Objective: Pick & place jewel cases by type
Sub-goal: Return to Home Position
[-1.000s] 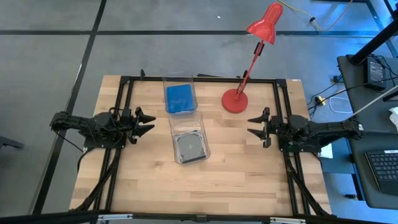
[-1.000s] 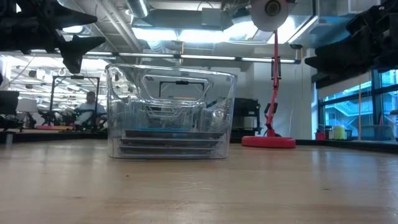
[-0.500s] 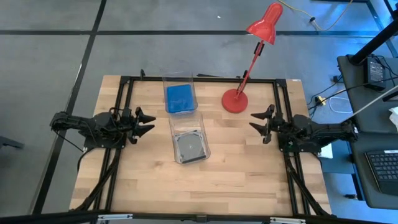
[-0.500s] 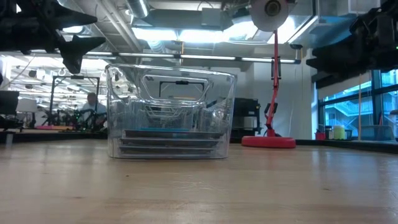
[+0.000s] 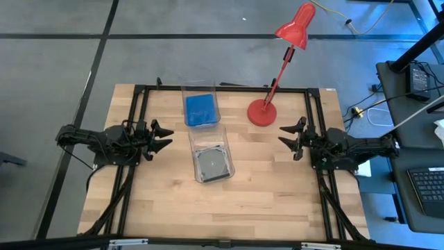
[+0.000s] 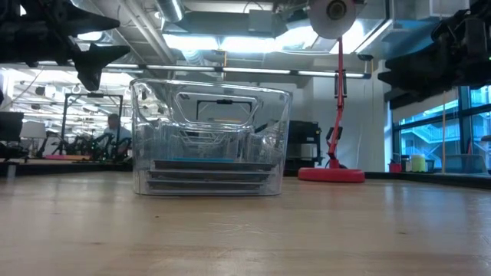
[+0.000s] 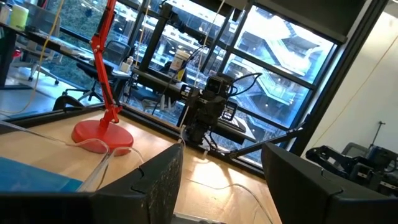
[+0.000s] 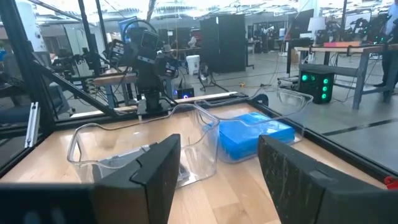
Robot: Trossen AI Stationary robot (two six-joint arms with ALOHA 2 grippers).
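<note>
The blue jewel cases [image 5: 201,110] lie stacked in the far clear bin [image 5: 200,88]; in the right wrist view the blue stack [image 8: 255,135] shows through that bin's wall. The grey, see-through cases with a disc [image 5: 211,162] lie in the near clear bin [image 5: 192,144], also seen in the low view [image 6: 210,175]. My left gripper [image 5: 166,137] hovers open at the table's left side, level with the bins. My right gripper [image 5: 284,137] hovers open at the right side, beside the lamp base. Both are empty.
A red desk lamp stands with its round base [image 5: 262,112] on the far right part of the table, its head [image 5: 295,28] leaning out past the far edge. A black frame [image 5: 139,104] runs along the table's sides. Bare wood lies near the front edge.
My right gripper has drawn back a little toward the table's right edge and slightly toward the far edge. The left arm and the cases have stayed still.
</note>
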